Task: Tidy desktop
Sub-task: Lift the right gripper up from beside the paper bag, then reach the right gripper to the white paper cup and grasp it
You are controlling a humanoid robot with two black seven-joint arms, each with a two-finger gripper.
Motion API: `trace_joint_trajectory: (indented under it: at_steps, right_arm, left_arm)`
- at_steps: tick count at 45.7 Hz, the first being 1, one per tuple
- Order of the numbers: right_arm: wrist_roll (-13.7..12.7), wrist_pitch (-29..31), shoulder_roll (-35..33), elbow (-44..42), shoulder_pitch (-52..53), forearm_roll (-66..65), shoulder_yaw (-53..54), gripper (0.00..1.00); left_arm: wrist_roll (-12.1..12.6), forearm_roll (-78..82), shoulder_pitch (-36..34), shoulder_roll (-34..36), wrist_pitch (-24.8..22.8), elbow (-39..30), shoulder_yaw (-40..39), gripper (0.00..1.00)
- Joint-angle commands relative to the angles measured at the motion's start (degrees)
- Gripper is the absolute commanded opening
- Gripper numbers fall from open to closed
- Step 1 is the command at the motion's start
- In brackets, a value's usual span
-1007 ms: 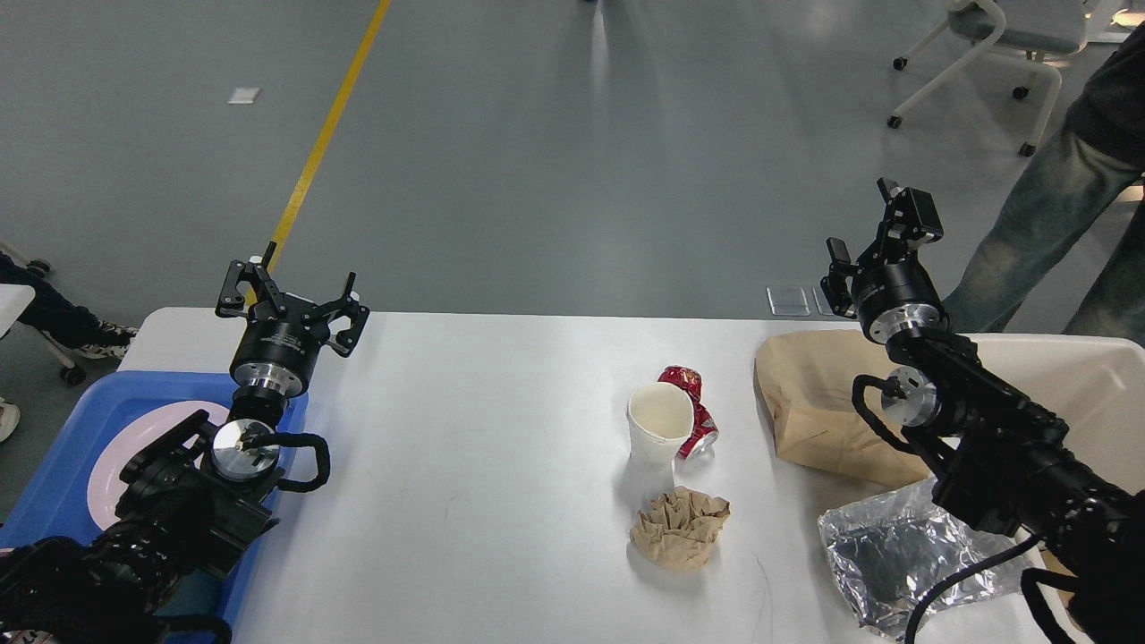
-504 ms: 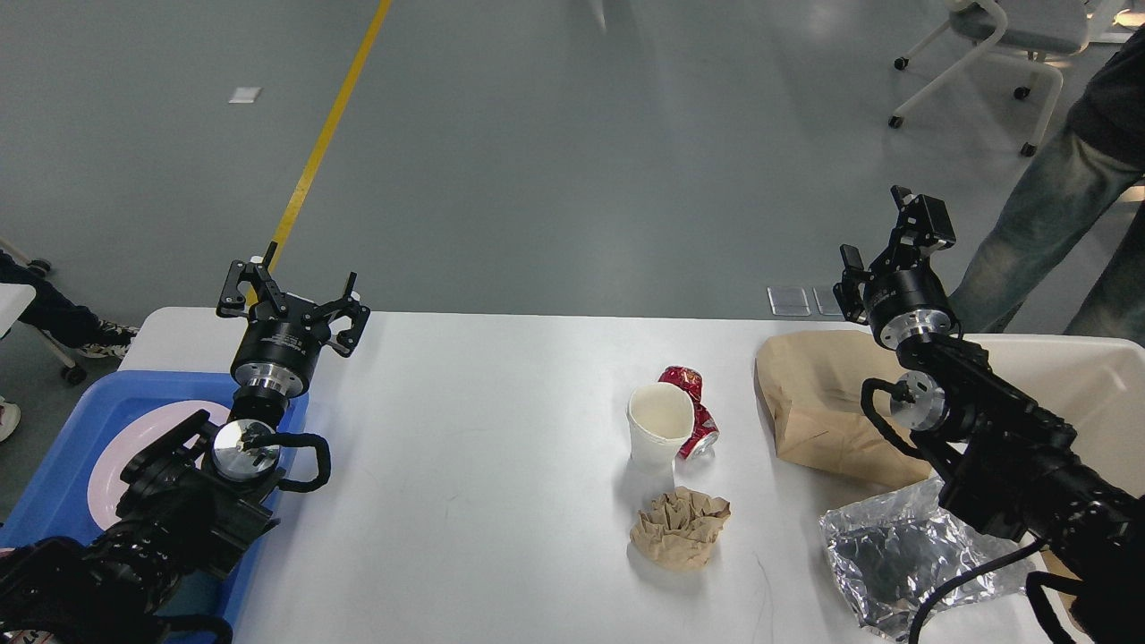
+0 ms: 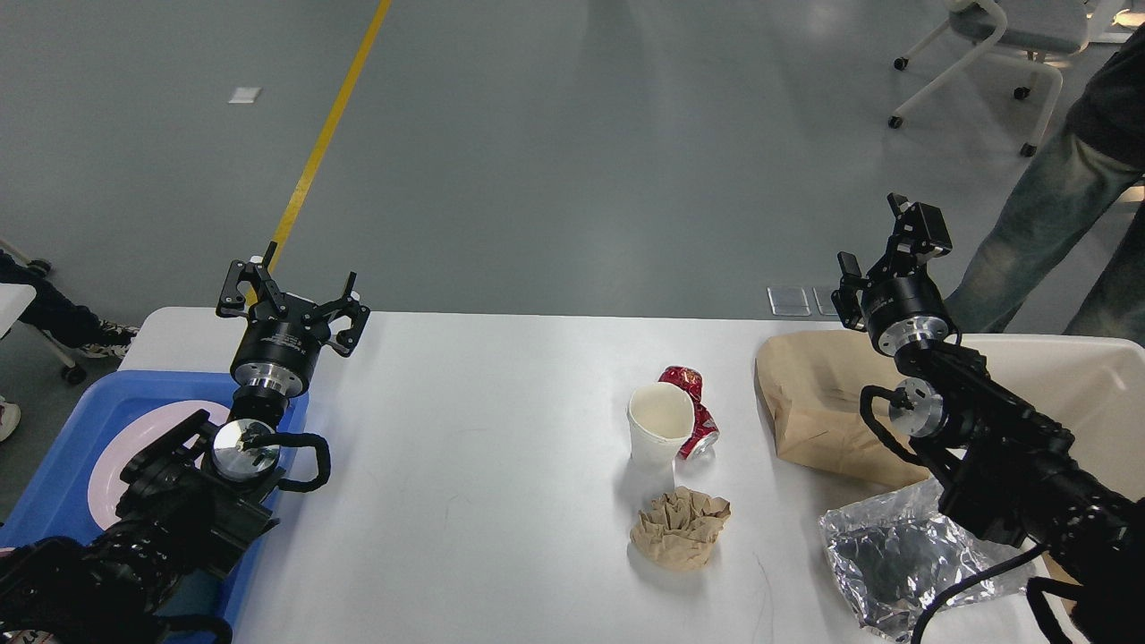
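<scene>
The white desktop (image 3: 483, 420) carries a white paper cup (image 3: 660, 431) upright, a crushed red can (image 3: 691, 410) lying behind it, a crumpled brown paper ball (image 3: 680, 528), a flat brown paper bag (image 3: 827, 402) and a crumpled foil sheet (image 3: 903, 555). My left gripper (image 3: 291, 291) is open and empty above the table's back left, beside the blue tray. My right gripper (image 3: 881, 246) is open and empty, raised above the back edge near the paper bag.
A blue tray (image 3: 67, 465) with a pink plate (image 3: 125, 447) sits at the left edge. A beige bin (image 3: 1087, 385) stands at the right. A person in jeans (image 3: 1047, 215) stands beyond the right corner, with a wheeled chair (image 3: 993, 45) behind.
My right gripper has shifted a little to the right and stayed raised. The left arm and the objects on the table have not moved.
</scene>
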Motion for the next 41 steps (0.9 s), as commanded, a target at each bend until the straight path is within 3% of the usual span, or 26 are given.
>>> trace_joint_trajectory:
  at_steps: [1,13,18,25,35,41]
  right_arm:
    - [0.1,0.1,-1.0,0.3,0.5,0.0,0.2,1.00]
    - [0.1,0.8,-2.1,2.2,4.0,-1.3,-1.1,1.00]
    - [0.0,0.9,-2.3,3.7,7.6,-6.6,-7.6,1.00]
    - [-0.3,1.3,-5.1,8.3,14.8,-16.5,-27.6,1.00]
    - [-0.5,1.4,-5.8,9.6,29.5,-16.4,-65.9,1.00]
    - [-0.5,5.7,-5.0,16.5,36.2,-15.5,-82.9,1.00]
  left_arm:
    - [0.0,0.0,0.0,0.0,0.0,0.0,0.0,0.97]
    - [0.0,0.0,0.0,0.1,0.0,0.1,0.0,0.97]
    - [0.0,0.0,0.0,0.0,0.0,0.1,-0.1,0.96]
    - [0.0,0.0,0.0,0.1,0.0,0.1,-0.1,0.97]
    - [0.0,0.0,0.0,0.1,0.0,0.1,-0.1,0.96]
    - [0.0,0.0,0.0,0.0,0.0,0.1,-0.1,0.97]
